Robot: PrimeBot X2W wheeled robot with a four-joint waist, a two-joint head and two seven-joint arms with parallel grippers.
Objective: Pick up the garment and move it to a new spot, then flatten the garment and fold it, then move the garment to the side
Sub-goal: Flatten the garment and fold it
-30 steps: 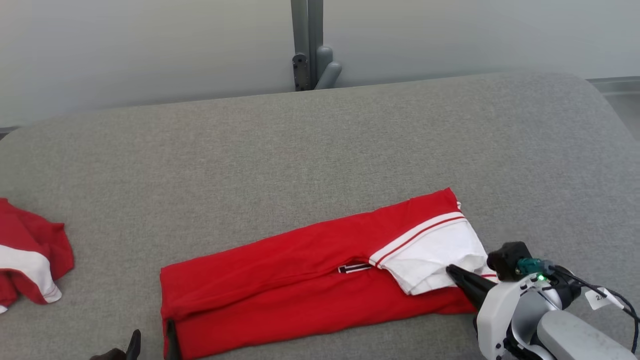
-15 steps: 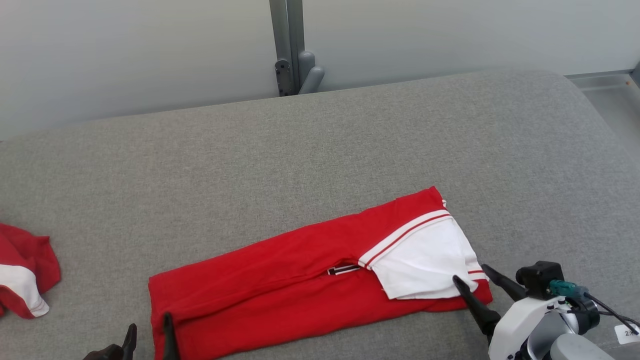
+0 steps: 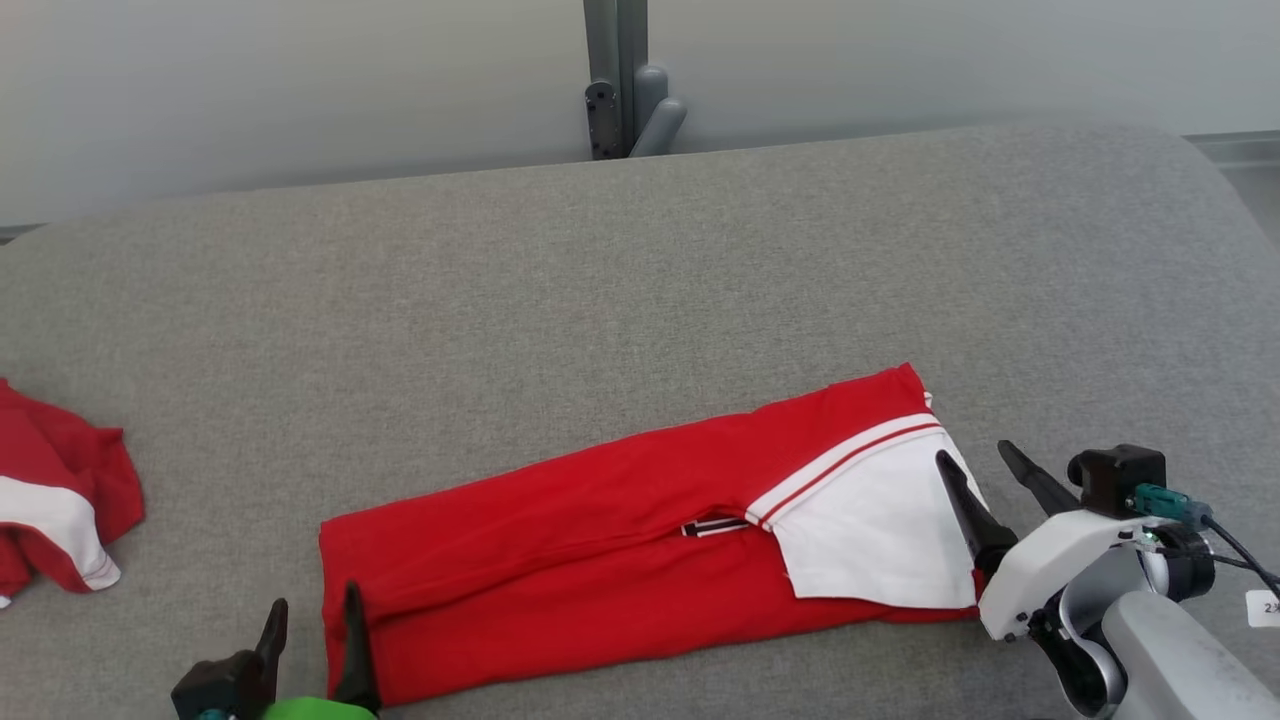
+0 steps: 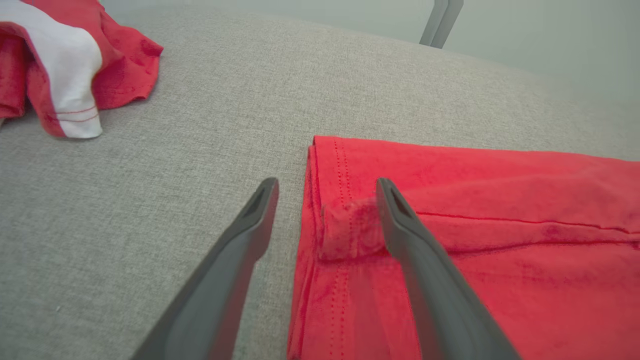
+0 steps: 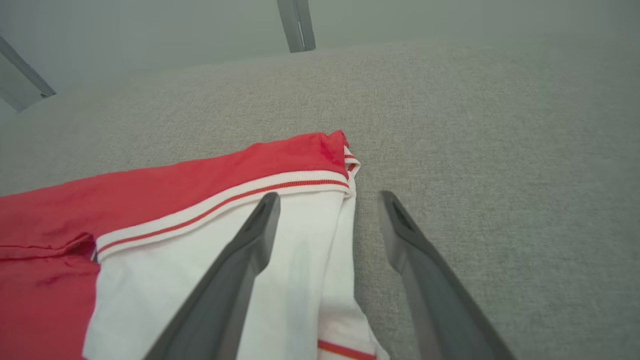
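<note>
The garment (image 3: pixel 600 540), a red shirt with a white, red-striped sleeve folded over its right end, lies as a long folded band across the grey cushion. My left gripper (image 3: pixel 312 605) stands open at the band's left end, one finger over the red cloth (image 4: pixel 475 215), the other over bare cushion. At the right end my right gripper (image 3: pixel 973 458) is open, one finger above the white sleeve (image 5: pixel 300 260) and the other past its edge. Nothing is held.
A second red and white garment (image 3: pixel 50 500) lies crumpled at the cushion's left edge, also in the left wrist view (image 4: pixel 60 60). A grey post with a bracket (image 3: pixel 620 90) stands behind the cushion (image 3: pixel 500 300). The wall runs along the back.
My right gripper has opened and let go of the white sleeve end, then moved up beside it. The head camera has shifted slightly. The left gripper stays open at the left end.
</note>
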